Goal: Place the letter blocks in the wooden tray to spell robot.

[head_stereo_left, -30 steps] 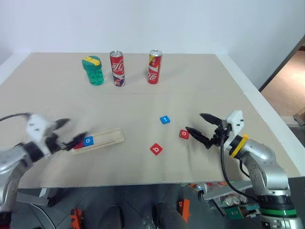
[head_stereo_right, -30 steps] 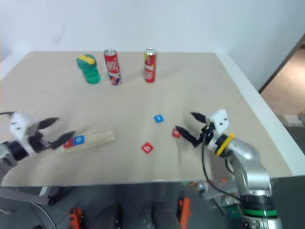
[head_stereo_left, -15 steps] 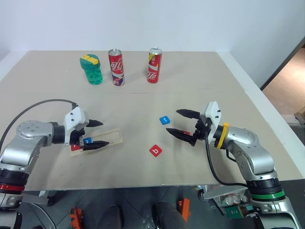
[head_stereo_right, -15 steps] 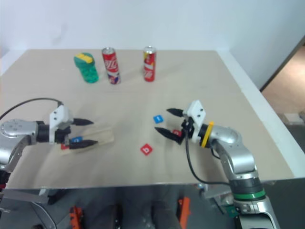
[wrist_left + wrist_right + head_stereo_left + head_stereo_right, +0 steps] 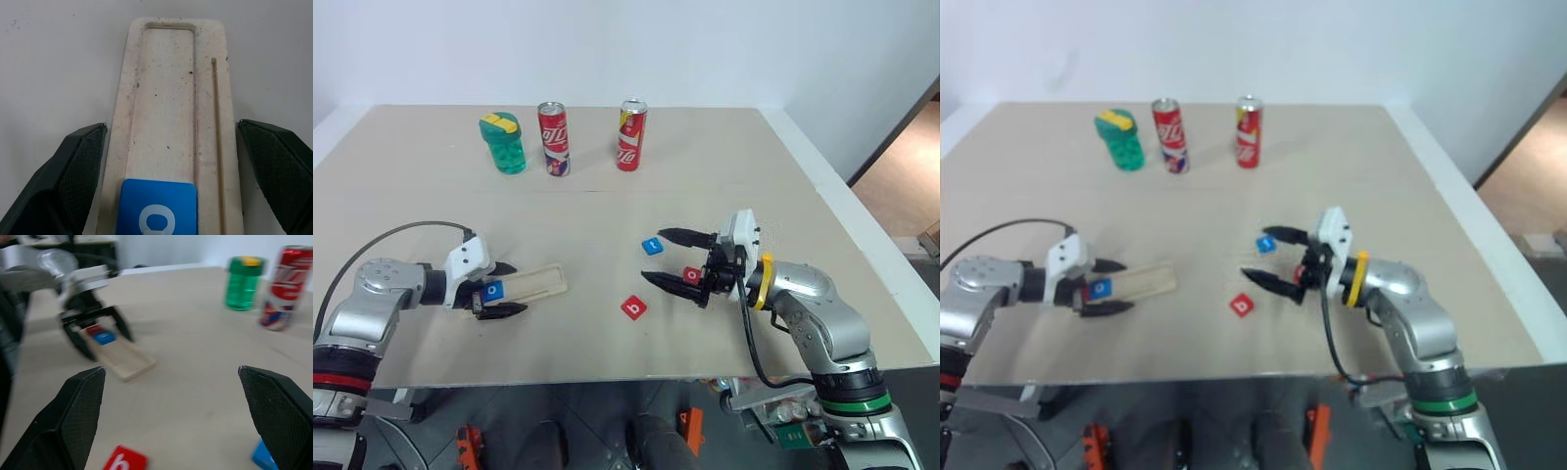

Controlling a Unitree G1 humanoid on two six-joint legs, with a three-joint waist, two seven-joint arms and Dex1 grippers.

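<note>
Straddling wooden tray (image 5: 171,112), open left hand (image 5: 501,290); blue o (image 5: 157,208) between fingers.

Light is bright, even and soft across the pale worktop (image 5: 607,206) — shadows are faint, with only small dark patches under the left gripper (image 5: 499,290) and the right gripper (image 5: 674,258). The red cans (image 5: 553,139) carry mild highlights, no harsh glare. The right eye view looks slightly softer. In the right wrist view the far things are blurred, while the wooden tray (image 5: 171,122) is crisp in the left wrist view — its dark fingers (image 5: 73,171) soft-edged.
</note>
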